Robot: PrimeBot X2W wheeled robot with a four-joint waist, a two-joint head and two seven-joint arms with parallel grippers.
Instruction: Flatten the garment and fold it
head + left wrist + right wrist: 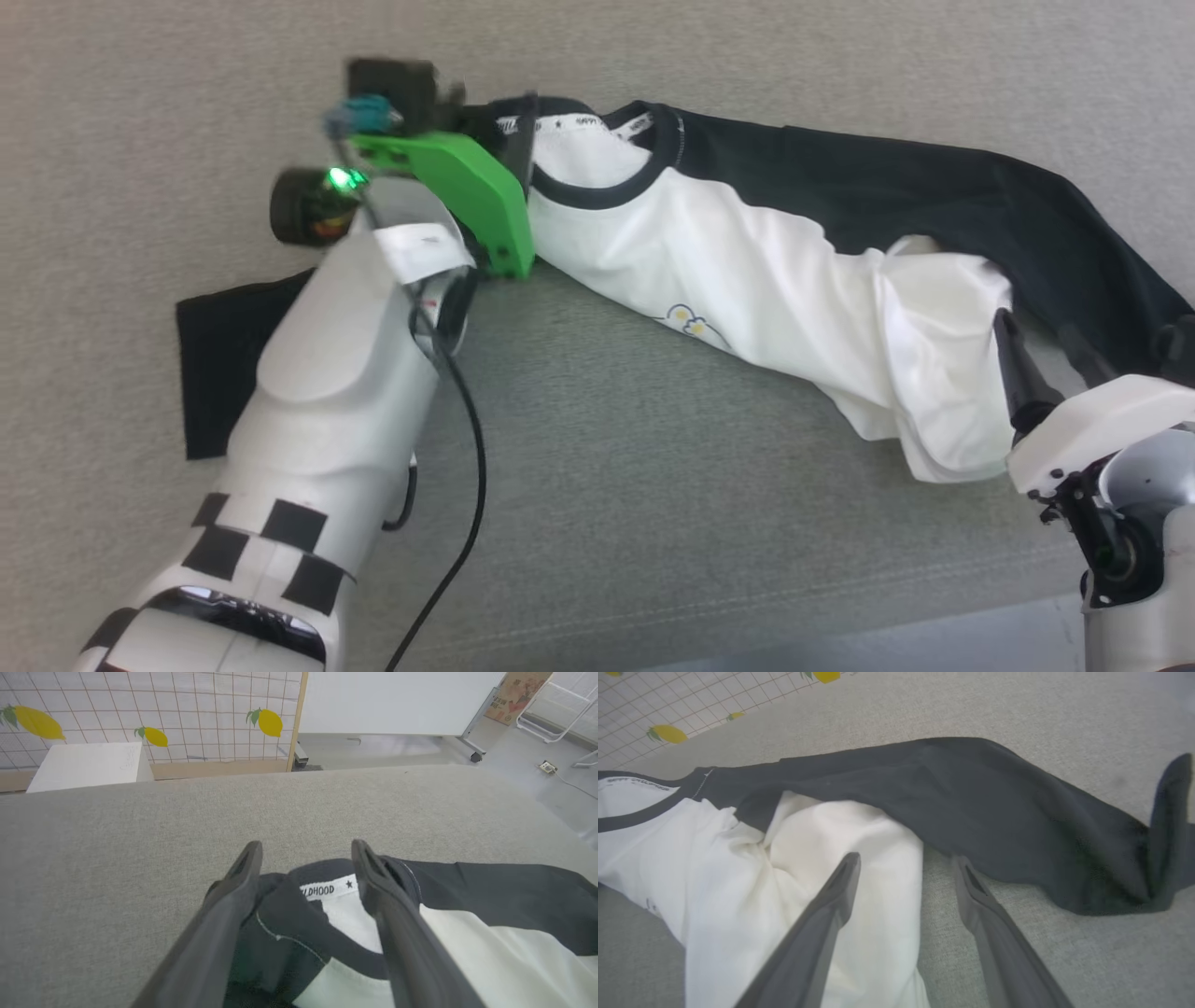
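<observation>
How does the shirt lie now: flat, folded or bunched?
Bunched, not flat: the garment lies in a twisted band, its white body rumpled and its black sleeve creased.

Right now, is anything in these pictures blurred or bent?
Head view: the mount behind the left gripper is motion-smeared, while the garment is fairly sharp. Left wrist view: the far edge of the grey surface looks bowed, wide-angle style. Right wrist view: even light, no glare; the right gripper looks soft up close.

Open grey surface [653, 485] beside bunched garment [747, 271]
</observation>
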